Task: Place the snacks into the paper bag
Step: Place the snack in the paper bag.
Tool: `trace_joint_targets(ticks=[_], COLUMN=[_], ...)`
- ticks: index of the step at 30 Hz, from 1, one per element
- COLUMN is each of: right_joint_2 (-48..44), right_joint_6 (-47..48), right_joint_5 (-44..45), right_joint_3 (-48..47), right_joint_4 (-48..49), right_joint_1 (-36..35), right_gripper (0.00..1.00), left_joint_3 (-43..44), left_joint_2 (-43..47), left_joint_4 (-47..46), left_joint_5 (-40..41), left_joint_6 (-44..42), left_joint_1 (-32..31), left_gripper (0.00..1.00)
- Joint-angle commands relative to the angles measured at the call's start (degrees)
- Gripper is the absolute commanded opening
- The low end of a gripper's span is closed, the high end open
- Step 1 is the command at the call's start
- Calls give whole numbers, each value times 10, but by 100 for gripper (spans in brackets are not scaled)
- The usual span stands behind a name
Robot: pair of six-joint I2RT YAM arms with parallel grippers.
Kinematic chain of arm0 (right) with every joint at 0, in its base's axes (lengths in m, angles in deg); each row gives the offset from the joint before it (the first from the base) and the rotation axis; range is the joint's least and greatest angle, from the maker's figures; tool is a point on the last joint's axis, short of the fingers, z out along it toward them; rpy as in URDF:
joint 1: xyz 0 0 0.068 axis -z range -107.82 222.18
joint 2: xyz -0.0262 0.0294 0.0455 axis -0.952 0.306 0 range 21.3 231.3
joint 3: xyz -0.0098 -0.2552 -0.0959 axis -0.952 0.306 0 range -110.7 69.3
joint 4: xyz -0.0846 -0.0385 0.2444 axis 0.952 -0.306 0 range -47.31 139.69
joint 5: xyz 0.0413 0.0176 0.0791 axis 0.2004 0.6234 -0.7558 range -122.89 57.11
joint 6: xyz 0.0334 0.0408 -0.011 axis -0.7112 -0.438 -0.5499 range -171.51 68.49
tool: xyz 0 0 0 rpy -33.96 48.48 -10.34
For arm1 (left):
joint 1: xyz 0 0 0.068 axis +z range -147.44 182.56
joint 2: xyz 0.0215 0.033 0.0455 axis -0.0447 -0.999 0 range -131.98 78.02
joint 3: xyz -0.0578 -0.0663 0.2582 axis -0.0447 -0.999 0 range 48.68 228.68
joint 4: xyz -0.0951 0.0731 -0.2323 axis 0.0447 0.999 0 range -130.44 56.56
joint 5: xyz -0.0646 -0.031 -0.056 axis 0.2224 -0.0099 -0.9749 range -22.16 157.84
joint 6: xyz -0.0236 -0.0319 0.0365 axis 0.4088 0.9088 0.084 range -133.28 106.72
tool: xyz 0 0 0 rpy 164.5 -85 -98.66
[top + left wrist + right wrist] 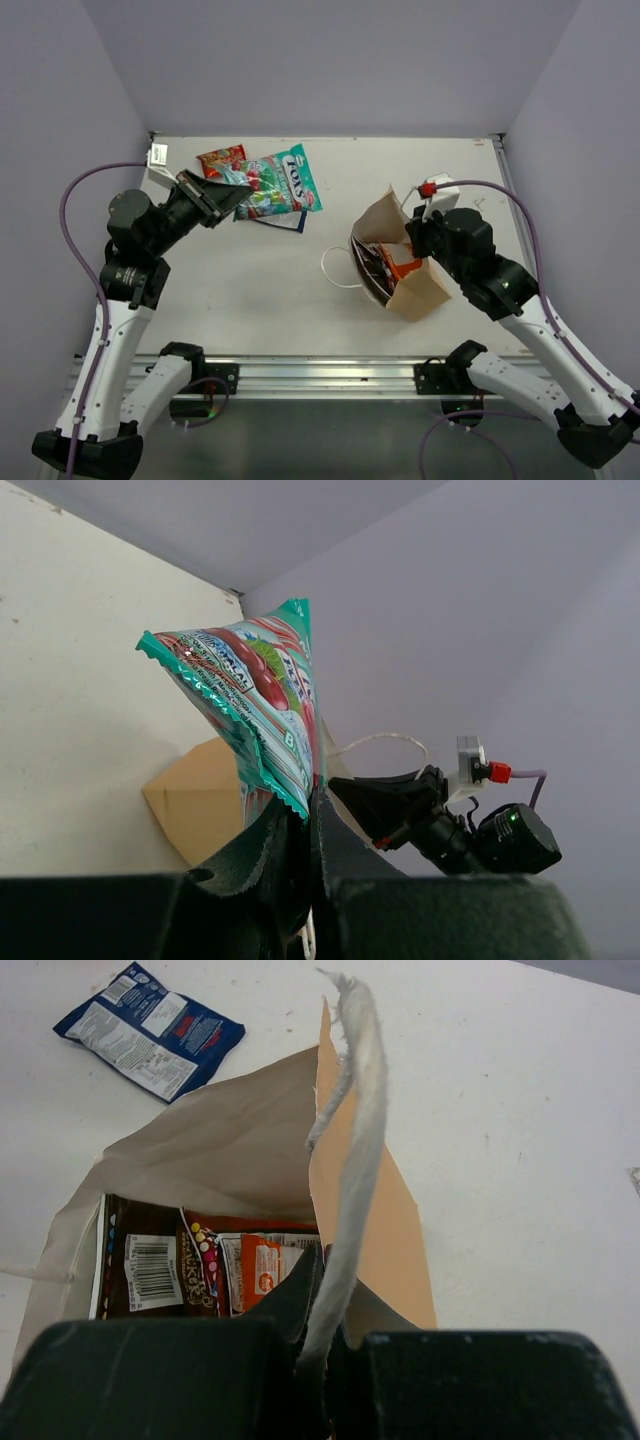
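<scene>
The left pincer [308,815] is clenched on the crimped bottom edge of a teal-green packet [262,695]. The packet's long axis runs straight out from the fingertips, toward the far right of the counter [250,280] in the top view. It clears the counter. Just beyond it lie a red packet [221,159] and a blue packet [287,221] (mostly hidden under the teal one from above).

The right pincer [325,1305] is clamped on a white cord handle [352,1150] along with the rim of the paper bag [225,1155]. The bag sits well right of the teal packet, its mouth open toward the left arm. Inside show a dark brown packet [140,1270] and an orange packet [262,1265], their lower parts cut off by the fingers.
</scene>
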Motion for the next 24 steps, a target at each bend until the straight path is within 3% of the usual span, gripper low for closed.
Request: trace_joint_targets(ticks=[1,7,17,24], right_joint_2=[9,18,18,9], right_joint_6=[-17,-35,-47,-49], right_joint_5=[30,58,109,116], right_joint_3=[-35,-42,-60,-53], right_joint_4=[53,68,67,60], right_joint_1=[-3,-3,-3,-2], right_gripper=[0,0,0,0], left_joint_3=[32,52,114,125], left_joint_2=[-3,-34,-162,-186], left_joint_4=[-27,-40,-41,-35], left_joint_5=[10,51,184,245], left_joint_6=[21,21,-20,-40], left_joint_1=[-21,-76,-318,-380], left_gripper=[0,0,0,0])
